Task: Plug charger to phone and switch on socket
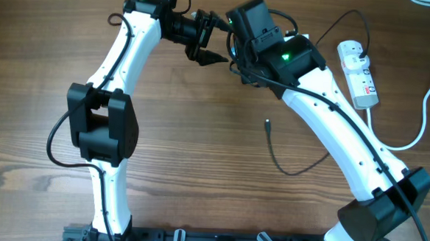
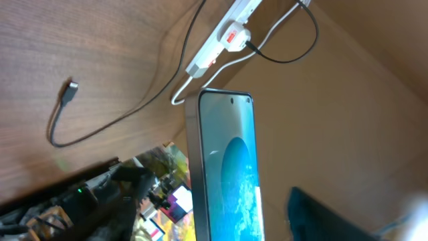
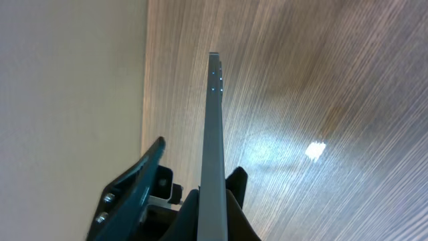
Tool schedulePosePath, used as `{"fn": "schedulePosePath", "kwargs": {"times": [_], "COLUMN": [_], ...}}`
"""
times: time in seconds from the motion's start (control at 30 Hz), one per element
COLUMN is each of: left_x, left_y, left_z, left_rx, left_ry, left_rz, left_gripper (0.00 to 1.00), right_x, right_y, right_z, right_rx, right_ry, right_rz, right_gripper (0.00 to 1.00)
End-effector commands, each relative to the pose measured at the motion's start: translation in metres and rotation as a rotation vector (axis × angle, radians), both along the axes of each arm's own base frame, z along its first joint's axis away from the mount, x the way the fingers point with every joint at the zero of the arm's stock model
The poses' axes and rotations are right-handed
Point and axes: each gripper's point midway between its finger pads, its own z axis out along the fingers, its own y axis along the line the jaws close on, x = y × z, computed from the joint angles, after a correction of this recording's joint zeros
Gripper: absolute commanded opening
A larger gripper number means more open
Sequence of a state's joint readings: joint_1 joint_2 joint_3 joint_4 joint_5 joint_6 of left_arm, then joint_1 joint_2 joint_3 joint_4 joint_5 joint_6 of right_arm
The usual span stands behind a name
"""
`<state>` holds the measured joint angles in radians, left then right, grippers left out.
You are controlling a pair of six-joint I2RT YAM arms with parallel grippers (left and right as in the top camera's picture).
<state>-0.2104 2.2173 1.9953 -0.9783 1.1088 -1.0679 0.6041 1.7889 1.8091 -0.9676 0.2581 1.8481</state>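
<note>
The phone (image 3: 214, 127) is held on edge above the table, pinched between the fingers of my right gripper (image 3: 215, 184), which is shut on it. In the left wrist view the phone (image 2: 231, 167) shows its cyan screen. My left gripper (image 1: 209, 40) is open right beside the phone, and one of its fingers (image 3: 134, 184) stands apart from the phone's face. The charger tip (image 1: 268, 124) lies loose on the table, also in the left wrist view (image 2: 70, 90). Its thin black cable runs to a white plug in the socket (image 1: 359, 73), which also shows in the left wrist view (image 2: 224, 33).
The socket's thick white cord (image 1: 426, 109) loops off the right edge. Both arms meet at the table's far centre, the right arm (image 1: 339, 134) lying across the charger cable. The wooden table (image 1: 199, 149) lies between the arms.
</note>
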Motion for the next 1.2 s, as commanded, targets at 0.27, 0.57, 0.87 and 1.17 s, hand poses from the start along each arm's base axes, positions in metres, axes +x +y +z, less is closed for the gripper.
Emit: {"fn": "schedulePosePath", "kwargs": {"times": [0.27, 0.57, 0.87, 1.17], "left_x": [-0.012, -0.013, -0.015, -0.001], "left_y": [-0.008, -0.009, -0.009, -0.003], "left_z": [0.05, 0.052, 0.056, 0.033], "left_rx": [-0.196, -0.209, -0.228, -0.094], "left_ry": [0.041, 0.043, 0.047, 0.008], "left_rz": [-0.048, -0.055, -0.065, 0.004], "left_gripper": [0.57, 0.41, 0.16, 0.04], "right_x": [-0.008, -0.008, -0.013, -0.017], "right_y": [0.015, 0.029, 0.042, 0.044], "right_z": [0.022, 0.027, 0.029, 0.047], "right_rx": [0.217, 0.286, 0.332, 0.126], "right_ry": [0.014, 0.027, 0.052, -0.089], "right_rz": [-0.098, -0.053, 0.003, 0.335], "right_gripper": [0.04, 0.05, 0.15, 0.45]}}
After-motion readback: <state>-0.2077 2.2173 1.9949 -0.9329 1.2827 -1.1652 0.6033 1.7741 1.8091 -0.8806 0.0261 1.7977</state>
